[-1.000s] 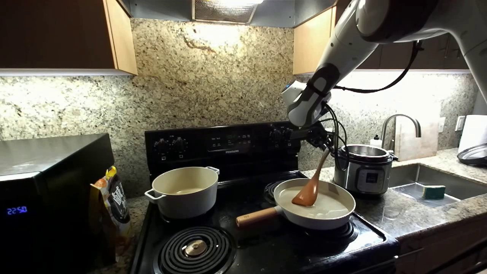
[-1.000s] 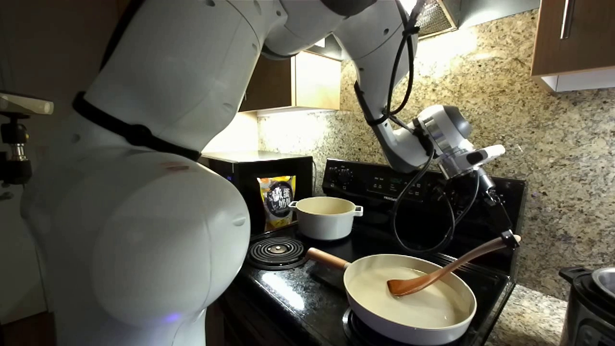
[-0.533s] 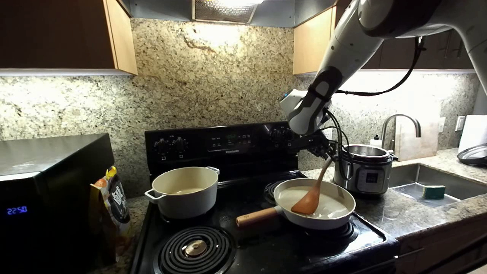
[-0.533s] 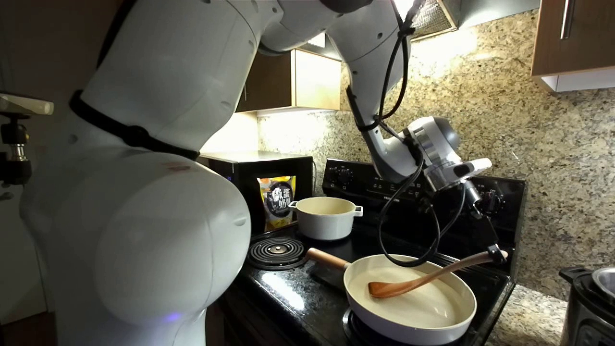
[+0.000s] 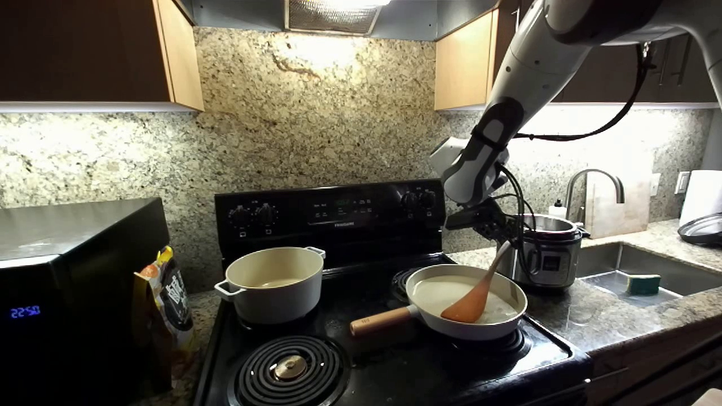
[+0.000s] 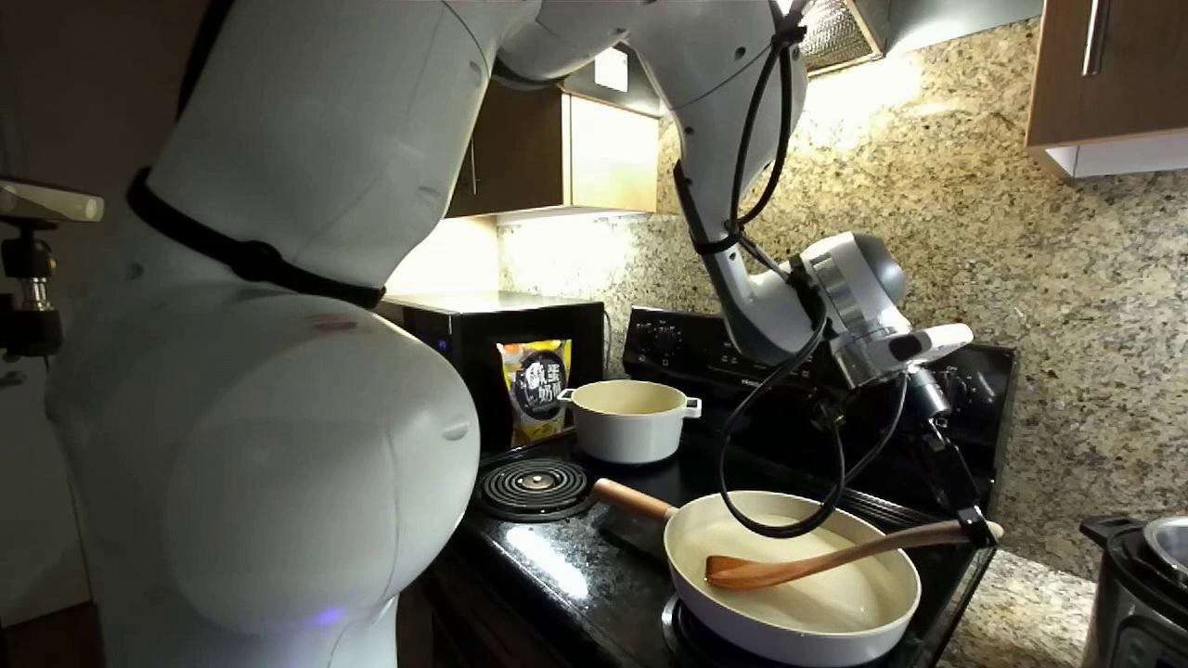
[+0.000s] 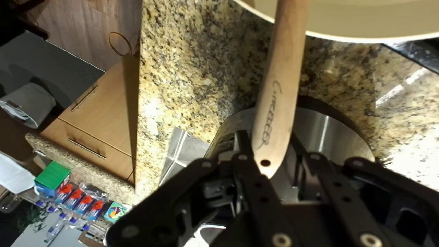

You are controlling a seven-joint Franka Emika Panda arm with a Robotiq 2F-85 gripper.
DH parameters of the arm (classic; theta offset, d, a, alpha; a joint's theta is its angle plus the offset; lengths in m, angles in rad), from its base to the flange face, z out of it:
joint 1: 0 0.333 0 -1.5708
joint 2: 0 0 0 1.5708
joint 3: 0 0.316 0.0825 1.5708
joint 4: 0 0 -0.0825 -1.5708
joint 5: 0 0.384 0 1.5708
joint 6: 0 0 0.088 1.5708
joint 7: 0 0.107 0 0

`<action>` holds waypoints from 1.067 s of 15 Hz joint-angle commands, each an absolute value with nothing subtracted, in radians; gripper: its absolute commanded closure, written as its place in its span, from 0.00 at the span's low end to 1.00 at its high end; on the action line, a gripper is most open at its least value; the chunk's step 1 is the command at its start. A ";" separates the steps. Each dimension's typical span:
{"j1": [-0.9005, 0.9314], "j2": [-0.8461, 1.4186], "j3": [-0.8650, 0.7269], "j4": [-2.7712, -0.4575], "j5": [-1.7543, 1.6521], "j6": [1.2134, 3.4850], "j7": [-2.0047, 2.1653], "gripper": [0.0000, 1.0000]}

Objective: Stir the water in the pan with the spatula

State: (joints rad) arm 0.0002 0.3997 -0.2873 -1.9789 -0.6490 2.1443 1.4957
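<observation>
1. Water: pale, shallow, inside pan, hard to make out vs cream-white interior; bright reflections on surface.
2. Pan level over burner of black stovetop, w/ wooden hndl out over stovetop.
3. Spatula tilted: flat blade end down in water, shaft out past pan rim. Touching pan floor or rim? Can't tell.
4. Gripper: narrow, clamped on spatula shaft nr its end, w/ hole of shaft in view btwn jaws; outside pan rim, in both ext. views.
5. Pot: deeper, w/ short side hndls, on same stovetop, well apart from pan. Cream inside, w/ paler patch at bottom; liquid or glare, can't tell.
6. Cooker: steel, uncovered, on counter just beside stovetop, nr pan. Visible upper inner wall, hidden bottom.
7. Sink beyond cooker: sponge inside, amid shiny patch; liquid or metal, can't tell.
8. Bag: printed, upright, just beside microwave; hidden contents.
</observation>
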 commanded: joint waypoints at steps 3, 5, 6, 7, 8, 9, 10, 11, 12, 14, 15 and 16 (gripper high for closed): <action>-0.058 0.351 -0.292 -2.037 -0.650 2.177 1.523 0.92; -0.076 0.358 -0.298 -2.027 -0.644 2.173 1.518 0.92; -0.085 0.363 -0.301 -2.020 -0.640 2.172 1.515 0.92; -0.093 0.366 -0.303 -2.015 -0.636 2.174 1.511 0.92; -0.101 0.372 -0.305 -2.005 -0.631 2.170 1.507 0.92; -0.106 0.376 -0.307 -1.997 -0.628 2.167 1.505 0.92; -0.112 0.379 -0.308 -1.988 -0.625 2.161 1.502 0.92; -0.117 0.382 -0.310 -1.979 -0.623 2.159 1.500 0.92; -0.122 0.385 -0.311 -1.970 -0.622 2.157 1.499 0.92; -0.128 0.390 -0.313 -1.950 -0.620 2.155 1.498 0.92; -0.131 0.393 -0.314 -1.939 -0.619 2.151 1.498 0.92; -0.132 0.396 -0.314 -1.927 -0.618 2.147 1.495 0.92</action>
